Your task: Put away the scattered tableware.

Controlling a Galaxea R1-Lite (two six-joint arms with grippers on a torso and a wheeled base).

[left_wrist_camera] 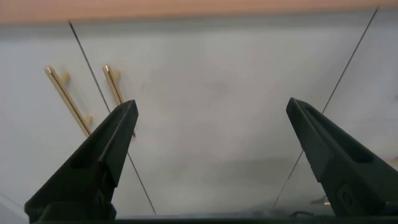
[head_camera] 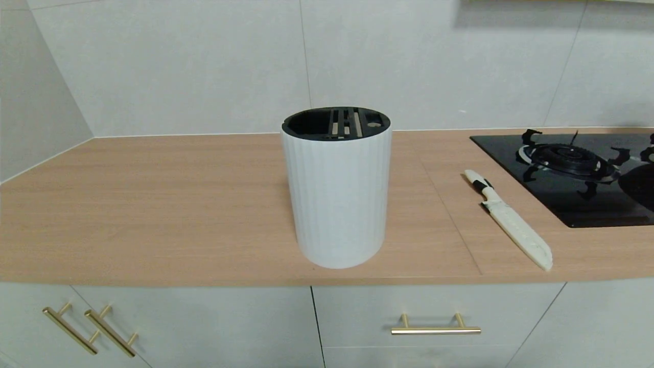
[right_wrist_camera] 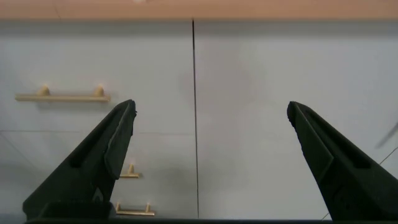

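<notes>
No legible text, labels, numbers or signs found on the holder (head_camera: 337, 189), knife (head_camera: 511, 221), counter (head_camera: 153, 214) or cabinet fronts (head_camera: 204, 327).

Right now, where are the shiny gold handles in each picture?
Head view: a slanted pair on the left cabinet doors; a level handle on the drawer below the white holder.
Left wrist view: the slanted pair, on the doors under the counter edge.
Right wrist view: a level handle, probably the drawer's.
Shared landmark: the wooden counter edge above the cabinet fronts.
</notes>
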